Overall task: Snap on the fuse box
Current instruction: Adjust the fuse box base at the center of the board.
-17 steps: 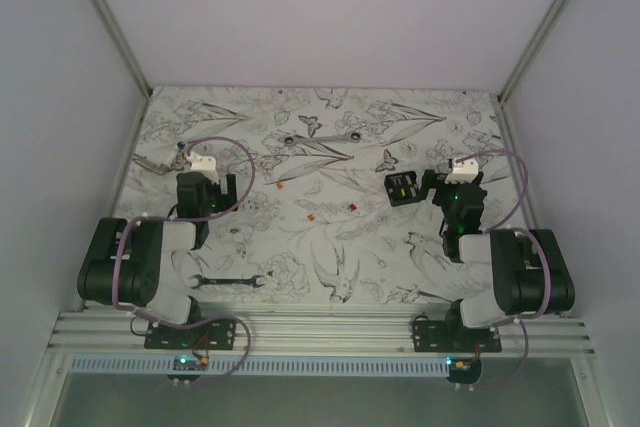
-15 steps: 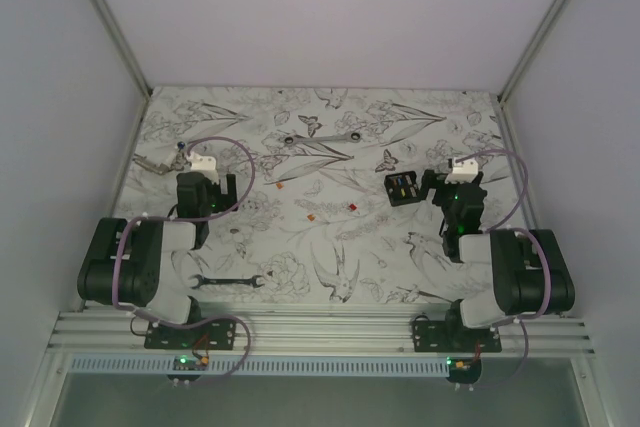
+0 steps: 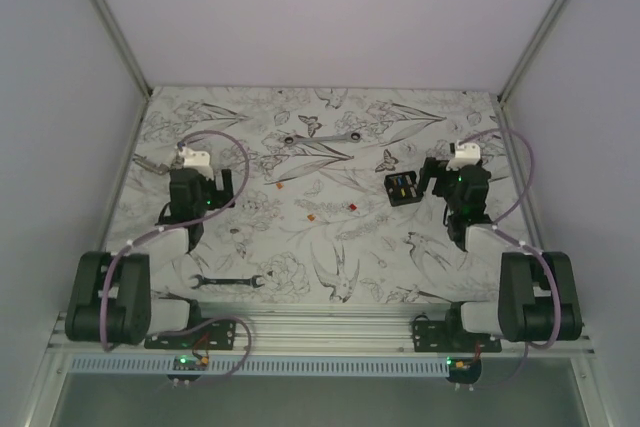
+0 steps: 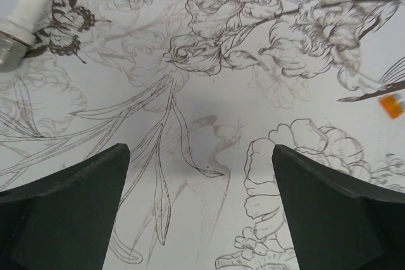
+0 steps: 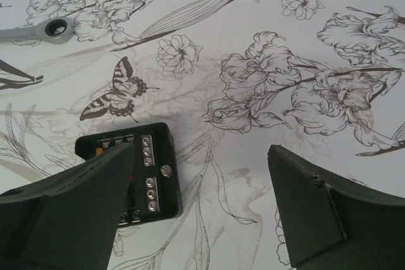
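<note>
The fuse box (image 3: 401,188) is a small black square box with coloured fuses inside, lying on the floral table right of centre. In the right wrist view the fuse box (image 5: 157,170) shows rows of silver screws, and the left finger covers part of it. My right gripper (image 3: 455,178) hovers just to the right of the box, open, with only table between the jaws of the right gripper (image 5: 201,156). My left gripper (image 3: 200,188) is far off on the left side, and the left gripper (image 4: 199,151) stands open over bare printed table.
A silver ratchet wrench (image 3: 320,137) lies at the back centre, also the ratchet wrench (image 5: 54,28). A black wrench (image 3: 228,282) lies near the left base. Tiny red and orange pieces (image 3: 352,209) dot the middle. A silver tool (image 3: 150,162) sits far left. White walls enclose the table.
Both arms have swung their elbows back toward the bases. Both grippers have shifted slightly away from the bases. The fuse box has not moved.
</note>
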Controlling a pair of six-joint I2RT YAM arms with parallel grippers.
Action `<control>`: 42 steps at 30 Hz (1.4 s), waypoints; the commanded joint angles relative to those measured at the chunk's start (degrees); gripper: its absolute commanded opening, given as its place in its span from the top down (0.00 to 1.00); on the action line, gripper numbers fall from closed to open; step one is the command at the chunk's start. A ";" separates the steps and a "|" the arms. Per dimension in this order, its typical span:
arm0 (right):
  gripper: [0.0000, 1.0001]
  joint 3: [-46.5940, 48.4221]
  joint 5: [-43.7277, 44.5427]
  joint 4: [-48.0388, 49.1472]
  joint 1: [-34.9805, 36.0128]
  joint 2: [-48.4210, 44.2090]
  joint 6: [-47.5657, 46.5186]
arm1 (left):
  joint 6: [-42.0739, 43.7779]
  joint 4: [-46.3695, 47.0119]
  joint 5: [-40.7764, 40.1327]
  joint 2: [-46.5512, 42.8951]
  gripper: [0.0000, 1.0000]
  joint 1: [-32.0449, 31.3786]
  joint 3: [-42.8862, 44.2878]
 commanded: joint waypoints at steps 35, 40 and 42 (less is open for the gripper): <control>0.79 20.55 -2.75 -38.22 2.92 14.67 3.56 | -25.97 -43.57 18.49 -27.97 0.00 -1.60 5.38; 0.90 18.35 1.05 -40.04 6.83 10.45 3.90 | -27.28 -43.70 19.26 -27.32 0.00 -3.65 6.39; 0.92 16.30 1.51 -40.23 8.27 7.71 5.37 | -27.85 -43.80 19.00 -27.31 0.00 -4.68 6.43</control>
